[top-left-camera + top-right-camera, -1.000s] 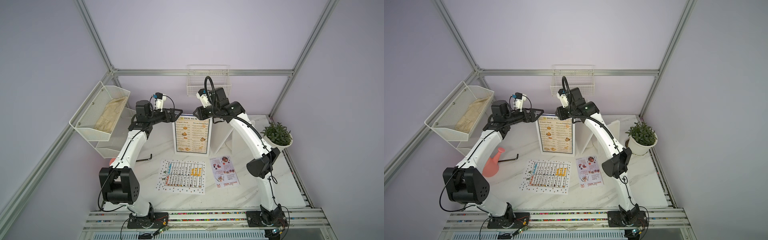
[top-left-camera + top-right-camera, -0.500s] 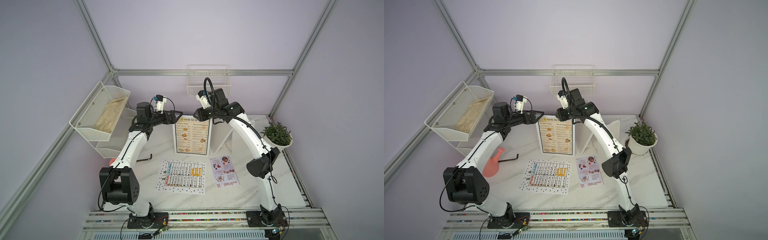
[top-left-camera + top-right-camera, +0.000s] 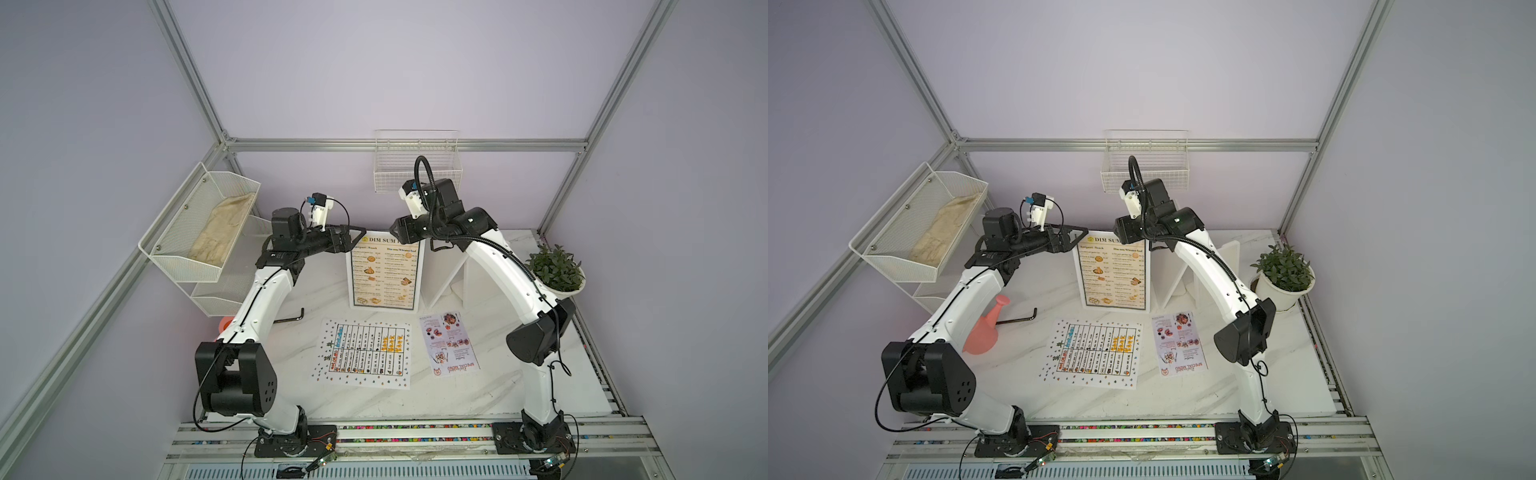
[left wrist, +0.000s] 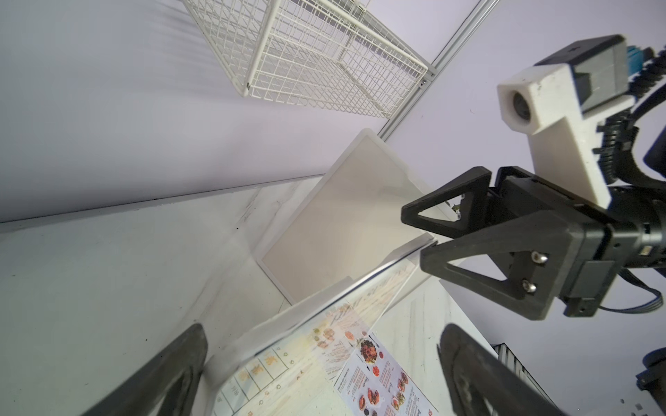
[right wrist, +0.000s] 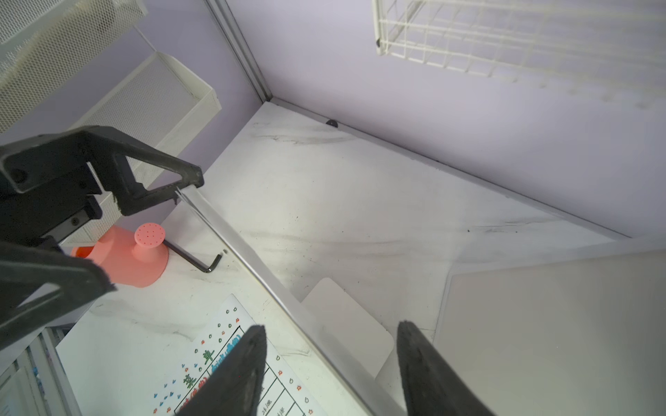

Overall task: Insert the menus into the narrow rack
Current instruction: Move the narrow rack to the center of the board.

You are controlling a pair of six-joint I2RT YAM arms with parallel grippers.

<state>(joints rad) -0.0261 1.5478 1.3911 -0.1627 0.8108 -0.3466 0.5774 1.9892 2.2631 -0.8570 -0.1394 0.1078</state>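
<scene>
One of the three menus is judged to be placed, or nearly so. The large cream "DIM SUM INN" menu (image 3: 384, 274) is seen standing upright, its top edge running between the two pincers, with the white panels of the narrow rack (image 3: 442, 274) just behind and below the right gripper (image 3: 392, 230). Whether its foot is fully seated in a slot cannot be told, as the bottom edge is hidden behind the sheet itself.

The left gripper (image 3: 358, 240) is spread as wide as it goes, with the menu's top corner lying between its fingers untouched. In the wrist views the right gripper's fingers are also seen parted, the sheet's thin edge passing between them — nothing is pinched.

Two menus are left. The white grid-table menu (image 3: 365, 353) and the small "SPECIAL MENU" leaflet (image 3: 449, 345) lie flat on the table (image 3: 478, 399), well below both pincers and towards the arm bases, near one another but apart. The upright menu looks stiff and glossy, with a dark border.
</scene>
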